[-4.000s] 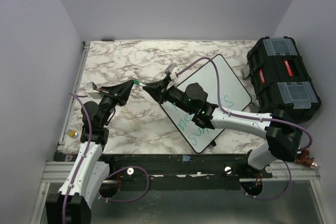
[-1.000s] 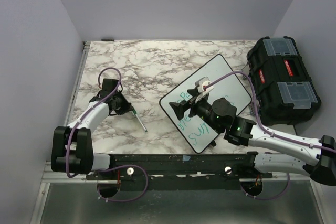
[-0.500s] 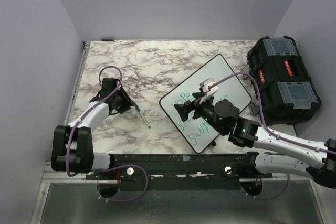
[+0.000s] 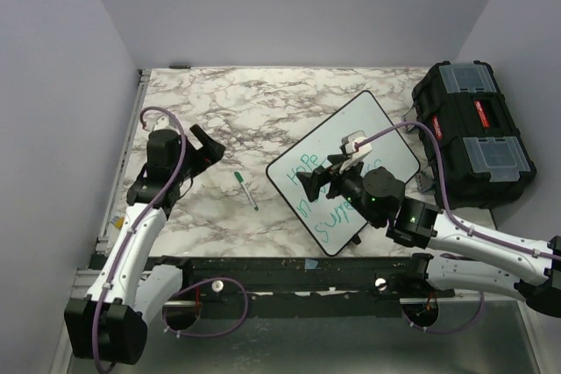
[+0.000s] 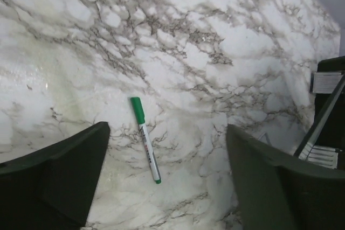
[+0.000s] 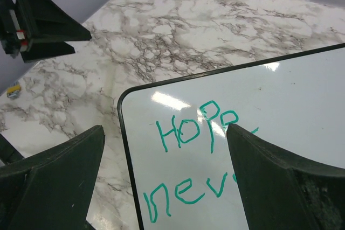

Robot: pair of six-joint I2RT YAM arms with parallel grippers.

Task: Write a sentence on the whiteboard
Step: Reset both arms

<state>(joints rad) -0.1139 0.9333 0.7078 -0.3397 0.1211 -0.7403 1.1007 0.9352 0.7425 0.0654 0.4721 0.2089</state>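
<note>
The right gripper (image 6: pixel 164 129) has its jaws wide apart and holds nothing. Right under them lies the whiteboard (image 6: pixel 302 95) with the green sentence (image 6: pixel 209 127). The left gripper (image 5: pixel 167 129) is also wide apart and empty, above a green pen (image 5: pixel 145 139) on the marble table (image 4: pixel 263 102).
</note>
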